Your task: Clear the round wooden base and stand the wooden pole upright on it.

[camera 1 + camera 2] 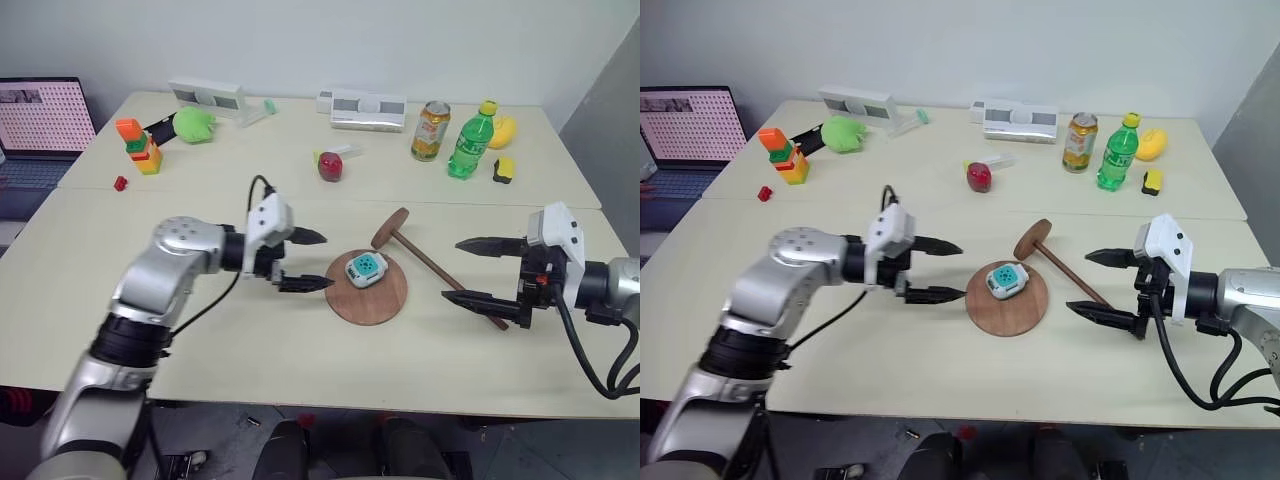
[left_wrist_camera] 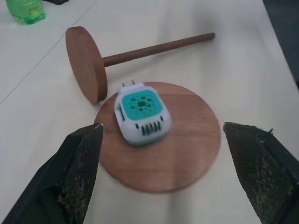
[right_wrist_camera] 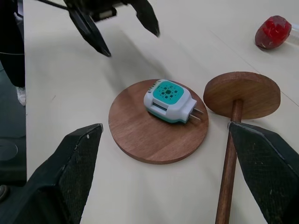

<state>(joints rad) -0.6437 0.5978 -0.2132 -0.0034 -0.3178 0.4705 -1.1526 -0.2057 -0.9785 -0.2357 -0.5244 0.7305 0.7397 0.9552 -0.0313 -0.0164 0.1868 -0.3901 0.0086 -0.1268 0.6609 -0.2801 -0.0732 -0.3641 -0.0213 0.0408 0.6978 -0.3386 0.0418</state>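
Observation:
The round wooden base [image 1: 366,305] lies flat mid-table with a white-and-teal plug-in device [image 1: 366,269] resting on it. Just right of it lies the wooden pole [image 1: 427,261] on its side, disc end [image 1: 390,229] next to the base and rod running toward my right hand. My left gripper [image 1: 327,261] hovers open just left of the base, pointing at the device, nothing between its fingers [image 2: 79,172]. My right gripper [image 1: 452,268] is open over the rod's near part, pointing left, not touching it. The right wrist view shows base [image 3: 140,140], device [image 3: 167,100] and pole [image 3: 230,158].
Behind the base are a red fruit-like object [image 1: 330,166], a drink can [image 1: 431,131], a green bottle [image 1: 470,140] and yellow items [image 1: 505,130]. At the back left are a green toy [image 1: 193,125], stacked blocks [image 1: 142,146], a small red block [image 1: 120,183] and a laptop [image 1: 40,120].

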